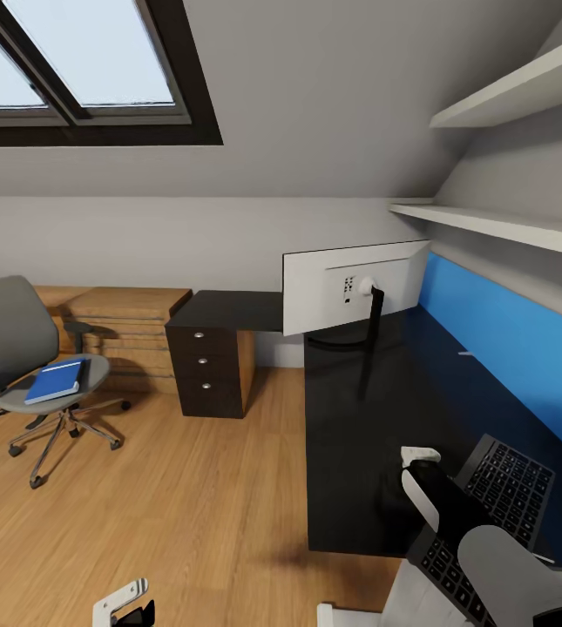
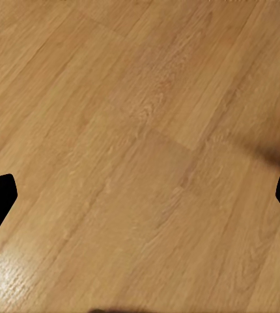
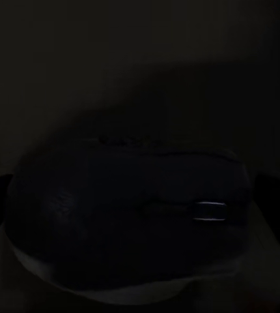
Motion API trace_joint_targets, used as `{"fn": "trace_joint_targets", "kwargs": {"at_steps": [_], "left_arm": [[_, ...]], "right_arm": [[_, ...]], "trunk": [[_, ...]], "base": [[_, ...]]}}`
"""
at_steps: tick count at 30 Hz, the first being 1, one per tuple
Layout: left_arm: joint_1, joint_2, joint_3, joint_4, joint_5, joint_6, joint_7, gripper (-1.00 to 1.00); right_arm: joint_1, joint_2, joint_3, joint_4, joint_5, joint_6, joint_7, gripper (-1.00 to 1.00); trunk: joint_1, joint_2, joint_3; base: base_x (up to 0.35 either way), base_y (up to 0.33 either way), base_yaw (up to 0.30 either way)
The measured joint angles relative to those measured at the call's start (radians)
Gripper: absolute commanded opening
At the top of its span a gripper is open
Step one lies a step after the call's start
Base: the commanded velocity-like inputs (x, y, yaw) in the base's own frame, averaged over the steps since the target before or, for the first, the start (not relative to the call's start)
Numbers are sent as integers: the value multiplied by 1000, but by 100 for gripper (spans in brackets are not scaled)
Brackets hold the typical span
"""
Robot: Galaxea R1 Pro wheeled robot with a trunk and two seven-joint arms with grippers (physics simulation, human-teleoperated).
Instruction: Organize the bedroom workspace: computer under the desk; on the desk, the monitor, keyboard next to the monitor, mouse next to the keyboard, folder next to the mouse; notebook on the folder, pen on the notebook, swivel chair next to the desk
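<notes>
The right gripper (image 1: 420, 466) hung low over the desk (image 1: 359, 418), just beside the far end of the keyboard (image 1: 490, 505), whose long axis ran at a slant to the blue back panel (image 1: 507, 340). In the right wrist view the mouse (image 3: 127, 208) sat close between the fingers, lying crosswise to them and apparently pinched, though the darkness left this a judgement. Release beside the keyboard looked next. The left gripper (image 2: 140, 195), jaws spread, faced bare floor (image 2: 140, 98). The folder (image 1: 54, 380) lay on the chair (image 1: 19, 348), well away on the left arm's side.
</notes>
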Motion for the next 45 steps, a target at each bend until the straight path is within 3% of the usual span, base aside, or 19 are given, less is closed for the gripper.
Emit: {"fn": "trace_joint_targets", "kwargs": {"at_steps": [25, 36, 42, 45], "left_arm": [[0, 3, 2, 5, 1, 0, 1, 100], [0, 3, 2, 6, 2, 0, 2, 100], [0, 3, 2, 22, 3, 1, 2, 100], [0, 3, 1, 35, 1, 1, 2, 100]], "right_arm": [[0, 0, 2, 1, 7, -1, 5, -100], [1, 0, 1, 5, -1, -5, 6, -100], [5, 1, 3, -180, -6, 0, 4, -100], [13, 1, 5, -277, -7, 3, 4, -100]], "trunk": [[0, 0, 0], [-42, 77, 34], [-65, 119, 53], [-65, 119, 53]], "base": [[0, 0, 0], [0, 0, 0], [0, 0, 0], [0, 0, 0]]}}
